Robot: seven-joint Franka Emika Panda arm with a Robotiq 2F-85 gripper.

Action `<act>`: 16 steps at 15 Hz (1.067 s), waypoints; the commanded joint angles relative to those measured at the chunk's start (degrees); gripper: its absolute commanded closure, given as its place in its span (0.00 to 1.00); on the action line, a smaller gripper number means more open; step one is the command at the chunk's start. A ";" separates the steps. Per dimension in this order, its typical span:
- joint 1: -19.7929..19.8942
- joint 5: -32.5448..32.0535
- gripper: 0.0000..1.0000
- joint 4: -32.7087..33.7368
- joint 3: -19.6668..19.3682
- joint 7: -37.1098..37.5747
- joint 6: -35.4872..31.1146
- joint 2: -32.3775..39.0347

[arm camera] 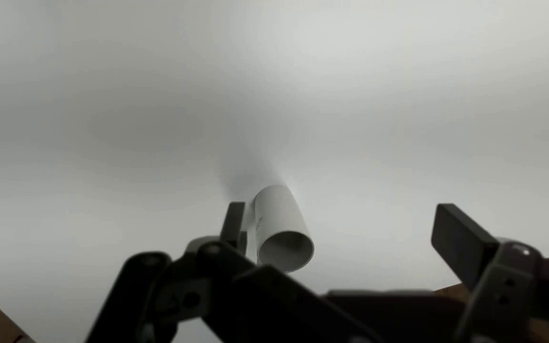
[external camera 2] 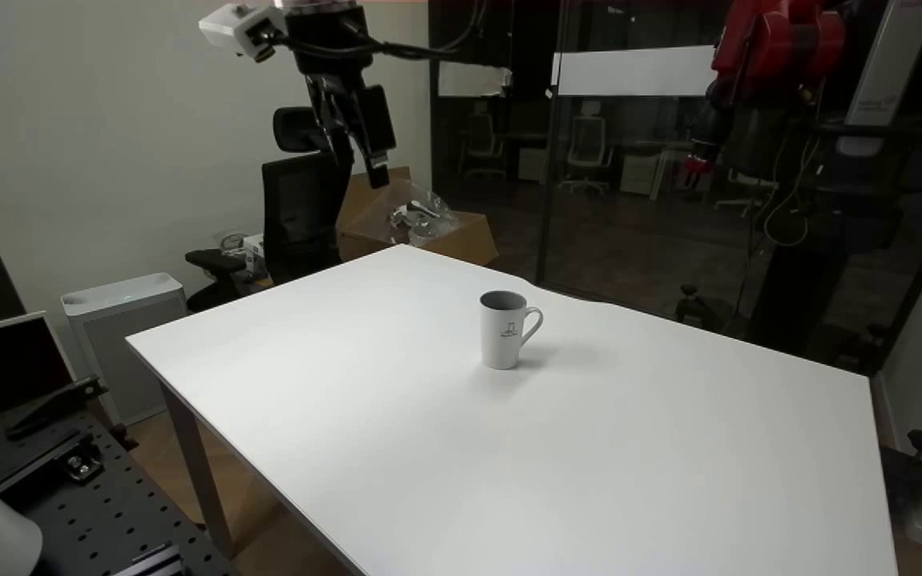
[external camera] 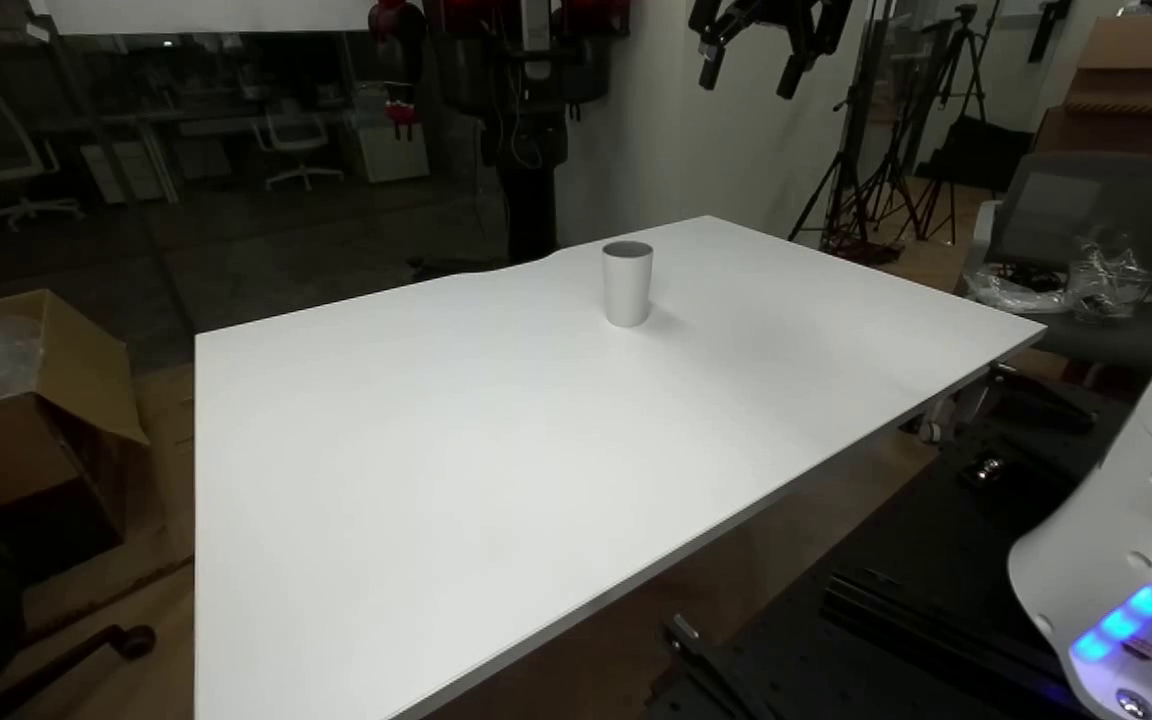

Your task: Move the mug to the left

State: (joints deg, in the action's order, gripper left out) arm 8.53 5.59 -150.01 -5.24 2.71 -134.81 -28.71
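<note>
The small light-grey mug stands upright on the white table. It shows in both exterior views [external camera: 626,292] [external camera 2: 499,340]. In an exterior view its handle and a small dark print are visible. My gripper is high above the table, well apart from the mug, in both exterior views [external camera: 750,76] [external camera 2: 362,170]. In the wrist view the gripper [arm camera: 340,212] is wide open with nothing between its fingers. There the mug [arm camera: 278,212] appears far below, nearer the left finger, which hides part of it. Its open rim faces the camera; its handle is hidden.
The mug stands alone on the large white table [external camera: 476,470]. A dark mounting bench [external camera 2: 101,496] with brackets runs beside the table. A cardboard box [external camera: 46,400] and office chairs stand around it. A red and black robot [external camera 2: 781,48] stands beyond the table's far edge.
</note>
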 commanded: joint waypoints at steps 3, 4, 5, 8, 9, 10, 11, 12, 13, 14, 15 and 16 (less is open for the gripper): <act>-1.31 -1.58 0.00 16.93 -5.97 -16.01 9.00 19.73; -1.03 -0.46 0.00 10.10 -4.71 -12.53 5.38 13.58; -0.83 -0.72 0.00 12.45 -5.25 -14.44 6.15 16.43; -0.70 -0.98 0.00 15.54 -5.49 -15.99 6.97 20.10; -0.98 -0.34 0.00 16.85 -5.64 -17.87 8.15 21.53; -1.16 -0.70 0.00 18.60 -5.59 -19.43 8.20 23.59; -1.39 -0.81 0.00 20.02 -5.59 -22.06 8.73 25.15; -1.31 -3.89 0.00 21.66 -5.01 -22.51 8.21 27.33; -1.57 -5.47 0.00 23.65 -4.53 -24.20 7.85 29.70; -1.81 -7.67 0.00 25.84 -3.81 -24.17 7.09 32.43; -2.27 -8.83 0.00 28.22 -2.96 -24.58 6.91 35.26; -2.61 -10.98 0.00 30.23 -2.16 -23.71 6.48 37.59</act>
State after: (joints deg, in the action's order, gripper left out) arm 6.98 -1.19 -128.13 -9.34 -21.04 -128.57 0.21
